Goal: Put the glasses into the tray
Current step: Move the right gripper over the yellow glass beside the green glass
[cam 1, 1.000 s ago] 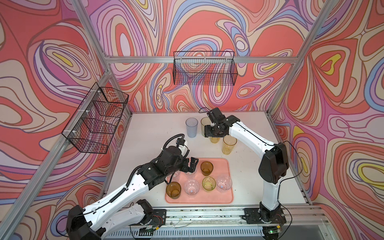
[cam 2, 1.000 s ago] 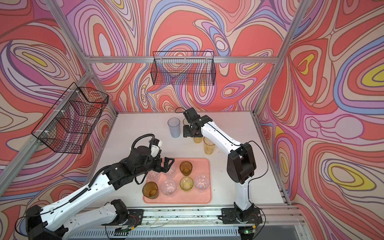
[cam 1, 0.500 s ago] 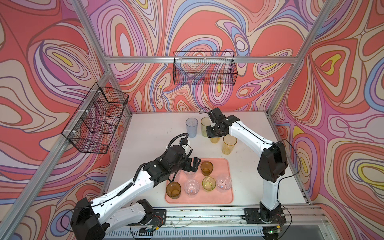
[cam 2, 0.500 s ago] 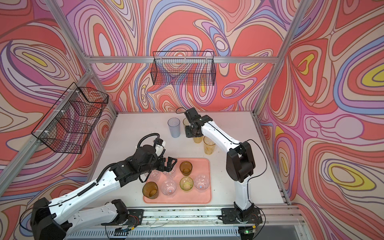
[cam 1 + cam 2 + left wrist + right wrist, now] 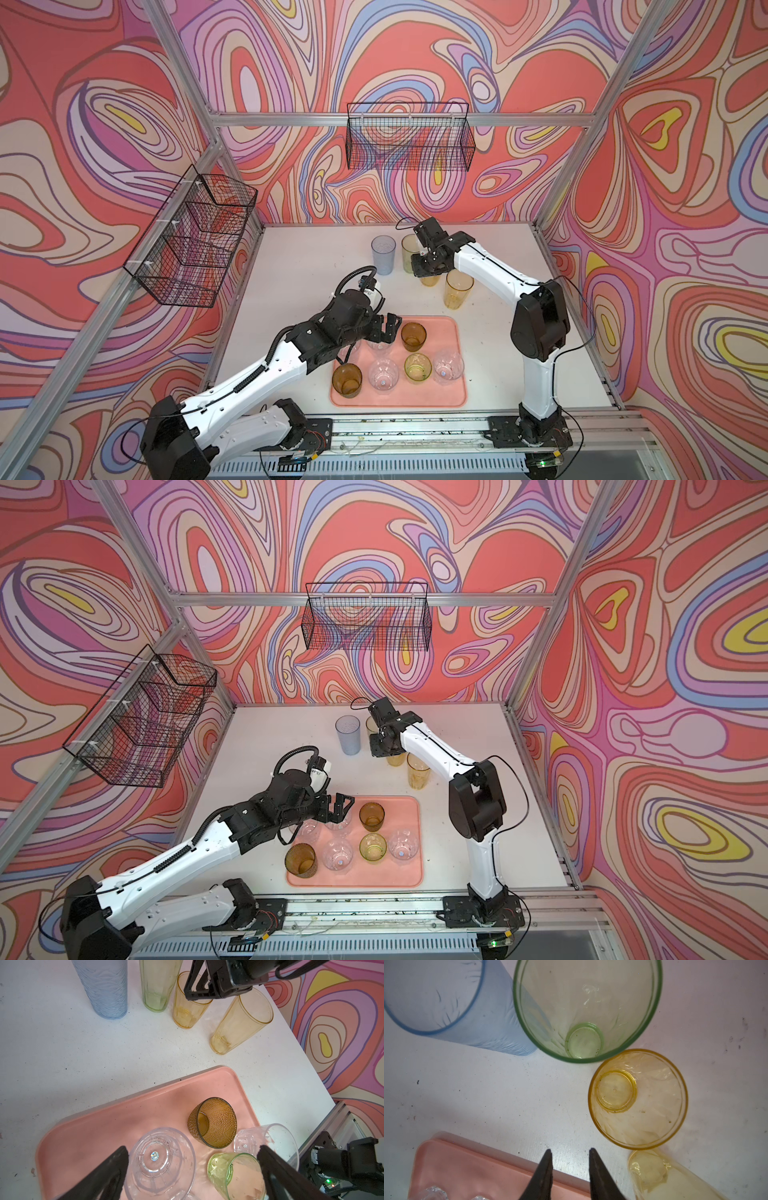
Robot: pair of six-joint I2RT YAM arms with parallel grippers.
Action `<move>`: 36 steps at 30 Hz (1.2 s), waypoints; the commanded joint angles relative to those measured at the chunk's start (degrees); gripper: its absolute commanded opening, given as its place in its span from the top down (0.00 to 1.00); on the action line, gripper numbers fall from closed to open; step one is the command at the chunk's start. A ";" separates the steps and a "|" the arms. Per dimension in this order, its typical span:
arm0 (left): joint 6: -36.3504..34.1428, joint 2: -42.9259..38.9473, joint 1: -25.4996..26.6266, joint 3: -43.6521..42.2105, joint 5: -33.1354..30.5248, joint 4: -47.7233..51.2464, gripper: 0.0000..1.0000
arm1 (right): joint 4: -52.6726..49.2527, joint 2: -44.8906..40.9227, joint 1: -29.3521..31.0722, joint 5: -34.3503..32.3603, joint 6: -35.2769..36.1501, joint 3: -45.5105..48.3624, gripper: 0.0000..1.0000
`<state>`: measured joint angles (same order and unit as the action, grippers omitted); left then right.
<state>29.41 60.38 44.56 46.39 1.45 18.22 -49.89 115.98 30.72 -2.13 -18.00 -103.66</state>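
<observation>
Glasses [image 5: 457,289]: four off tray [image 5: 451,399], upper ctr. R gripper [image 5: 570,1150] near orange glass [image 5: 637,1099], jaws narrow, empty; L gripper [image 5: 193,1148] spread wide. Next: align w/ rim, grip.

The short orange glass [image 5: 429,281] sits mostly hidden, beneath the right gripper [image 5: 429,269].

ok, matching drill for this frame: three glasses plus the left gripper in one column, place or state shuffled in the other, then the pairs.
Things:
1. pale blue tumbler
2. short green glass
3. tall yellow tumbler
4. left gripper

Place or state:
A. jaws wide open, over the far left part of the tray
B. on the tray, between two clear glasses
C. on the table, leftmost of the four glasses beyond the tray in both top views
D. on the table, rightmost of those four and nearest the tray

Pairs: 1-C, 2-B, 3-D, 4-A
</observation>
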 commanded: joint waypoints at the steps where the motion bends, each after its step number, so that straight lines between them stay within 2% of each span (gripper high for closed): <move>1: 0.13 -1.19 -0.28 2.21 -0.63 0.66 0.00 | -0.80 1.33 -0.22 -0.93 1.22 -2.11 0.71; 11: 0.38 -1.71 -0.28 2.19 -0.93 1.27 0.00 | -0.58 2.40 -0.31 -3.90 2.65 -2.38 0.75; 24: 0.77 -2.48 -0.26 2.65 -2.14 3.58 0.00 | -0.08 5.67 -0.94 -2.49 3.85 -5.02 0.75; 36: 1.13 -1.52 -0.30 2.70 -1.88 3.57 0.00 | 0.33 6.23 -1.01 -5.38 5.04 -4.45 0.76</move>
<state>29.95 58.65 44.56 47.24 0.12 20.78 -50.13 121.19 29.95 -6.20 -13.87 -107.37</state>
